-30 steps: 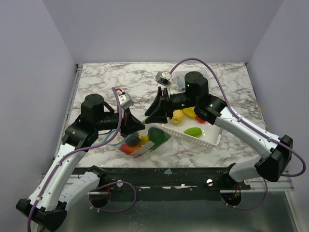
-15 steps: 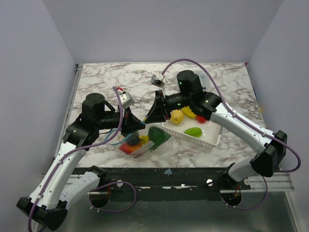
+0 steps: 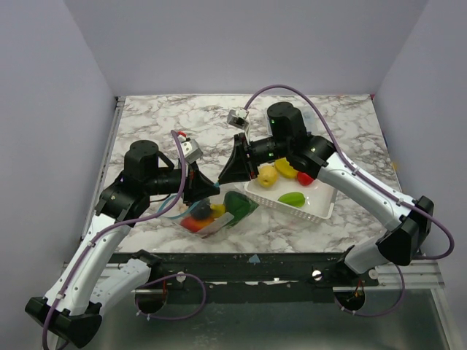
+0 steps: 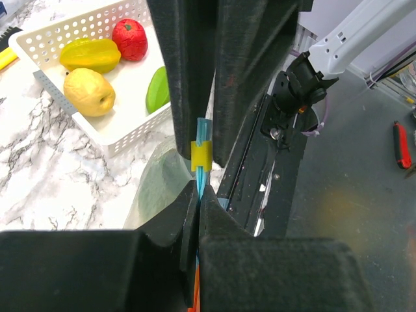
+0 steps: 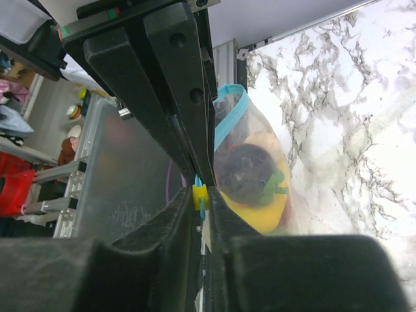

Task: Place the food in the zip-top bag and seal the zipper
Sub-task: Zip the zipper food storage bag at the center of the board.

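In the left wrist view the left hand (image 4: 197,195) rises from the bottom centre of the frame, its two fingers pressed together on the light-blue zipper (image 5: 231,114). Just above them on the strip sits a yellow slider (image 4: 201,154), and above that two dark fingers reach down from the top edge and pinch the same strip. The right wrist view shows the matching grip. The right hand (image 5: 200,211), at the lower centre, is closed narrowly on the strip beside the slider, and the other arm's fingers come in from the upper left.

Right of that grip the zip-top bag (image 3: 219,213) bulges, with the blue strip curving over its top. Through the plastic show a dark purple piece (image 5: 244,172), a yellow one (image 5: 260,218) and a bit of green (image 5: 276,182).

From the top camera the bag lies low in the centre of the marble table (image 3: 160,124), near its front edge. Both hands meet just above it.

Just right of the bag stands a white slotted basket (image 3: 321,208). It holds a yellow apple (image 4: 90,92), a yellow starfruit (image 4: 91,55), a red piece (image 4: 130,39) and a green piece (image 4: 157,90).
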Robot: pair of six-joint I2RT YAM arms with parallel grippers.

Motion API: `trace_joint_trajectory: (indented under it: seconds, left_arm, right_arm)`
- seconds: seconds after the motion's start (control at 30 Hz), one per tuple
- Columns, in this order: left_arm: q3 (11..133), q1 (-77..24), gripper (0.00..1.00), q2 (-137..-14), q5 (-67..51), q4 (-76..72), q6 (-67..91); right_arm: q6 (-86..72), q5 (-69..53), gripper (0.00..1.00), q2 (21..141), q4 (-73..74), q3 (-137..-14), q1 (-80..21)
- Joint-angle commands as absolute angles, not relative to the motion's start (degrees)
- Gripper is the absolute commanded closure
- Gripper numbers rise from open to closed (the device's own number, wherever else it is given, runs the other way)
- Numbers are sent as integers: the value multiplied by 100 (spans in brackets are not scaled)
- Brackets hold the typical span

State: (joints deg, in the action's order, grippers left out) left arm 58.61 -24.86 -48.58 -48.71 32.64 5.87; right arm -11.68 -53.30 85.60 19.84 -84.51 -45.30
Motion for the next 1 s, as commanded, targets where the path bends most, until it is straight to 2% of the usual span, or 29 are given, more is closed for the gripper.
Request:
trace_joint_trajectory:
  seconds: [0.0, 0.07, 0.2, 0.5, 0.73, 0.77, 0.97]
  left_arm:
    - [5994, -2479, 100, -4860, -5097, 3074, 598]
    - [5996, -2479, 100, -4869, -5108, 3081, 611]
    - [6018, -2478, 100, -4891, -5141, 3065, 648]
    - [6047, -2479, 100, -4957, -5227, 3021, 678]
    - [6056, -2476, 100, -4927, -5219, 3047, 651]
    - [6059, -2478, 100, -4922, -5209, 3052, 644]
    - [6034, -2479, 100, -4880, -5170, 3079, 608]
  right_arm:
    - [-1056, -5509, 87, 8661, 2168, -8633, -4536]
    - [-1041, -5523, 96, 8685, 2198, -8655, -4535]
    - [-937, -5538, 100, 8743, 2311, -8723, -4557]
    - [-364, -4746, 100, 9187, 3347, -9474, -5006]
    - [-336, -4746, 99, 9396, 3497, -9658, -5192]
    - [-347, -4720, 96, 9369, 3490, -9647, -5189]
    - [-374, -3900, 62, 8895, 3453, -9427, -5177]
